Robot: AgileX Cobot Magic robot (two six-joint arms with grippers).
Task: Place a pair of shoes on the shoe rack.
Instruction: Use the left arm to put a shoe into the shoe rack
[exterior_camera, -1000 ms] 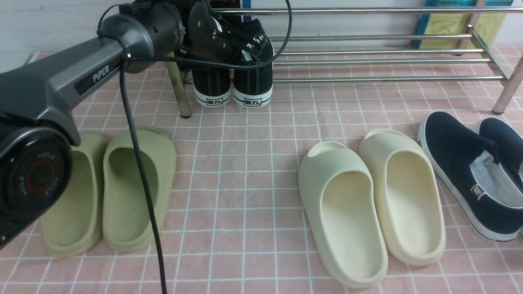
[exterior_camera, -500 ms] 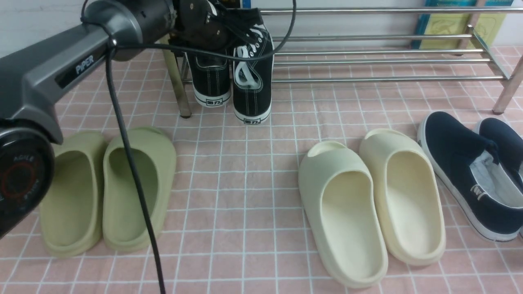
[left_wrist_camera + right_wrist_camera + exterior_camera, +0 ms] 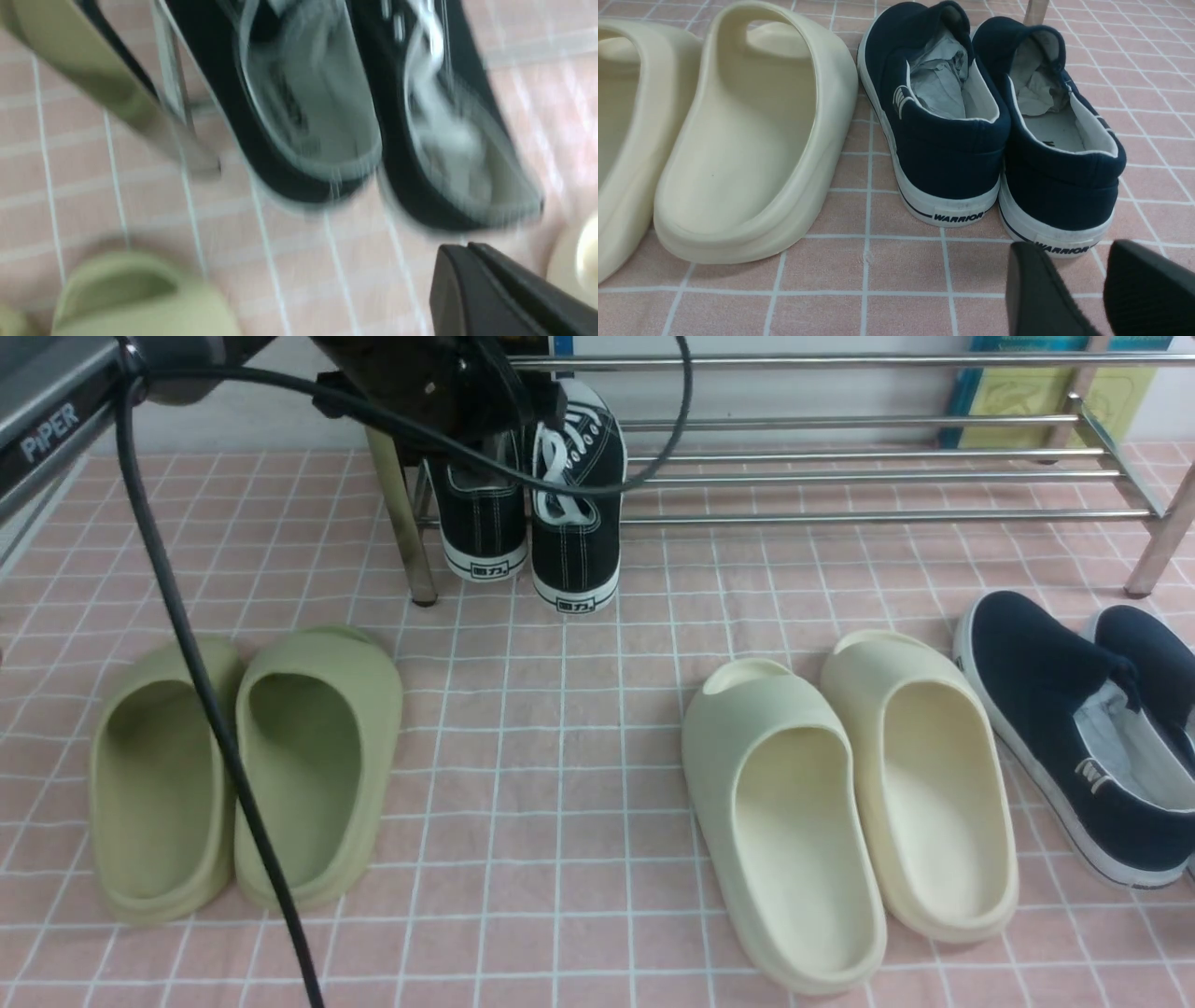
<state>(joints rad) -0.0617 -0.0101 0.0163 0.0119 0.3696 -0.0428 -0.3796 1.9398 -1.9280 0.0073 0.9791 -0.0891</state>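
Observation:
The pair of shoes stands at the left end of the shoe rack [image 3: 887,476], heels toward me. The left sneaker [image 3: 481,527] sits further in. The right sneaker [image 3: 576,537] sticks out more, its heel low by the pink cloth. Both show blurred in the left wrist view, the left sneaker [image 3: 303,102] beside the right sneaker [image 3: 458,154]. My left gripper [image 3: 467,247] hangs above and in front of their heels, fingers pressed together, holding nothing. My right gripper [image 3: 1071,249] is open and empty over the cloth, just in front of the navy slip-ons.
Green slides [image 3: 243,765] lie front left, cream slides [image 3: 840,803] front centre-right, navy slip-ons [image 3: 1074,728] at the right. The rack's left leg [image 3: 401,523] stands beside the sneakers. My left arm's black cable [image 3: 205,709] hangs across the green slides.
The left gripper let go of the right sneaker, opened, then shut empty while the arm lifted up and back. The right sneaker slid forward, heel lower.

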